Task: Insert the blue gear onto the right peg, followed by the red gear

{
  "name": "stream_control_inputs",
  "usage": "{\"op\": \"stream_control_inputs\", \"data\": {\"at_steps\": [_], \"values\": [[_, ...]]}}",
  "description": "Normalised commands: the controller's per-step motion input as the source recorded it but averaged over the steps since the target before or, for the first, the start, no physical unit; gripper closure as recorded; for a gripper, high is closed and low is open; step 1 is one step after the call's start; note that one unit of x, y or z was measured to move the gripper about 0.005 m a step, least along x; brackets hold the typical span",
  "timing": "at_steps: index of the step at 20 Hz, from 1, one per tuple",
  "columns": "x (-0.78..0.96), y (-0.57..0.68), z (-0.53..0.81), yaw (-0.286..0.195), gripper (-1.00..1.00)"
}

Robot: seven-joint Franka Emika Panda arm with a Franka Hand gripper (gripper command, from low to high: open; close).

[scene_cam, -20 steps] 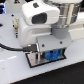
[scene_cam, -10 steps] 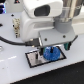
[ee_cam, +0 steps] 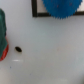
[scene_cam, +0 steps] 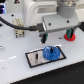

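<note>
The blue gear (scene_cam: pixel 51 52) lies flat on the white black-bordered plate (scene_cam: pixel 34 61), on the side toward the exterior view's right. The right peg sticks up through the gear's hub. The red gear (scene_cam: pixel 69 36) sits on the table behind the plate, toward the exterior view's right. My gripper (scene_cam: pixel 54 36) hangs above and behind the blue gear, open and empty, with one dark finger (scene_cam: pixel 64 33) close beside the red gear. The wrist view shows the blue gear's edge (ee_cam: pixel 60 7), the plate's border (ee_cam: pixel 34 10) and a red shape (ee_cam: pixel 3 46) at the frame's edge.
A short dark stub (scene_cam: pixel 36 55) stands on the plate's other half. A rack-like fixture (scene_cam: pixel 18 27) and a black cable (scene_cam: pixel 15 23) are at the exterior view's left. A small dark spot (ee_cam: pixel 18 49) marks the white table in the wrist view.
My gripper was low over the blue gear on the plate and has lifted off it. The gear stays on the plate, and the gripper is higher and closer to the red gear.
</note>
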Motion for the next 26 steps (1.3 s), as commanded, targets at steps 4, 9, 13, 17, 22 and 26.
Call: {"op": "stream_control_inputs", "data": {"at_steps": [4,9,13,17,22,26], "values": [[-0.68,0.25,0.04,0.0,-1.0],[-0.73,0.2,-0.01,0.0,-1.0],[0.31,0.48,0.01,0.0,-1.0],[0.28,0.19,0.02,0.0,-1.0],[0.42,0.36,0.01,0.0,-1.0],[0.09,0.11,0.01,0.0,-1.0]]}}
